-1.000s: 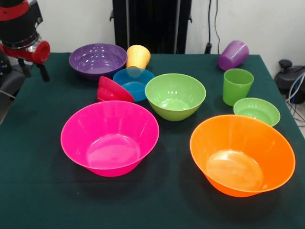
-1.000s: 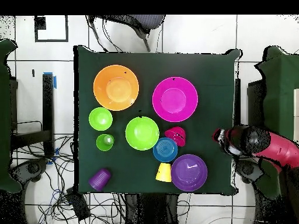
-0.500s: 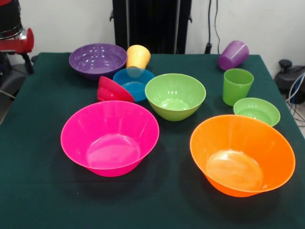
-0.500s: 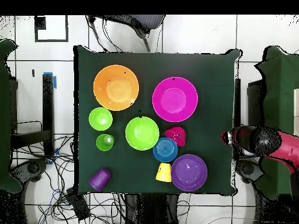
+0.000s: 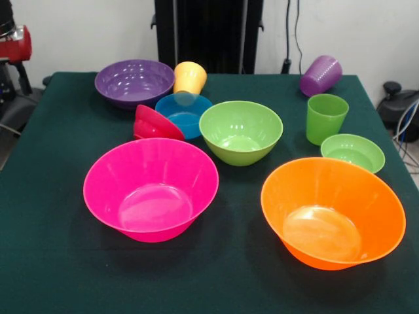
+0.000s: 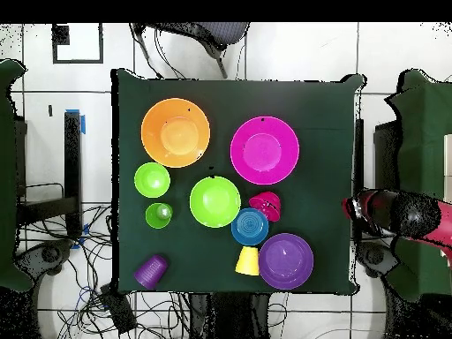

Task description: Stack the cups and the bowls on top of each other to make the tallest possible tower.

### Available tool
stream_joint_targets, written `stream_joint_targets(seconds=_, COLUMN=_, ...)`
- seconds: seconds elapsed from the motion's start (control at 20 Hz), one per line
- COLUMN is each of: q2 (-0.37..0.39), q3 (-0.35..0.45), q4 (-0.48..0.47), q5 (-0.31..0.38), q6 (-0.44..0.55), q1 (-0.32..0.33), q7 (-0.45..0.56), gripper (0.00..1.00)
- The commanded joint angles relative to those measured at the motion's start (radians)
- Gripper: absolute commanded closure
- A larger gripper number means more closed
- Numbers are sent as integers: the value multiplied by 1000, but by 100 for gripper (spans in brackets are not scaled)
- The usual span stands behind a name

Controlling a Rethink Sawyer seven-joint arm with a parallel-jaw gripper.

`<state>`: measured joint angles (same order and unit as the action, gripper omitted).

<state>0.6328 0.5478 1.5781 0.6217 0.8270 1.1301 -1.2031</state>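
No tower stands; every piece rests singly on the green cloth. The pink bowl (image 5: 150,190) (image 6: 265,150) and orange bowl (image 5: 332,212) (image 6: 176,132) are nearest in the front view. Behind them are the medium green bowl (image 5: 241,131) (image 6: 214,201), blue bowl (image 5: 183,112) (image 6: 250,226), tilted red bowl (image 5: 156,123) (image 6: 266,205), purple bowl (image 5: 134,82) (image 6: 285,260) and small light green bowl (image 5: 353,152) (image 6: 152,179). The yellow cup (image 5: 189,77) (image 6: 248,260) and purple cup (image 5: 321,74) (image 6: 151,271) lie tipped. The green cup (image 5: 326,118) (image 6: 159,214) stands upright. My gripper (image 5: 21,75) (image 6: 351,210) hangs beyond the table's side, holding nothing.
The table (image 5: 216,275) (image 6: 327,106) is covered by dark green cloth. Cables (image 6: 97,300) trail on the floor beside it. A dark machine (image 5: 399,104) sits past the table's right edge in the front view.
The arm has drawn further away from the table, leftward in the front view and rightward in the overhead view. No bowl or cup has moved.
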Motion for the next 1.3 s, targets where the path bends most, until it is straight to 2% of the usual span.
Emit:
stream_joint_targets(seconds=0.05, q2=28, q3=60, q4=100, q5=102, q6=120, q1=-41, q7=367, gripper=0)
stream_joint_targets(seconds=0.3, q2=28, q3=99, q4=160, q5=105, q6=123, q1=-21, q7=416, gripper=0)
stream_joint_targets(seconds=0.45, q2=9, q3=179, q4=193, q5=132, q6=62, q1=19, q7=532, gripper=0)
stream_joint_targets(seconds=0.55, q2=-7, q3=222, q4=216, q5=136, q6=42, q1=41, q7=575, gripper=0)
stream_joint_targets(seconds=0.85, q2=-20, q3=269, q4=256, q5=123, q6=47, q1=59, q7=574, gripper=0)
stream_joint_targets(seconds=1.0, q2=-20, q3=288, q4=273, q5=132, q6=50, q1=59, q7=615, gripper=0)
stream_joint_targets(seconds=1.15, q2=-33, q3=315, q4=287, q5=150, q6=58, q1=77, q7=704, gripper=0)
stream_joint_targets(seconds=1.25, q2=-61, q3=361, q4=284, q5=190, q6=79, q1=88, q7=871, gripper=0)
stream_joint_targets(seconds=1.3, q2=-58, q3=360, q4=277, q5=208, q6=87, q1=80, q7=898, gripper=0)
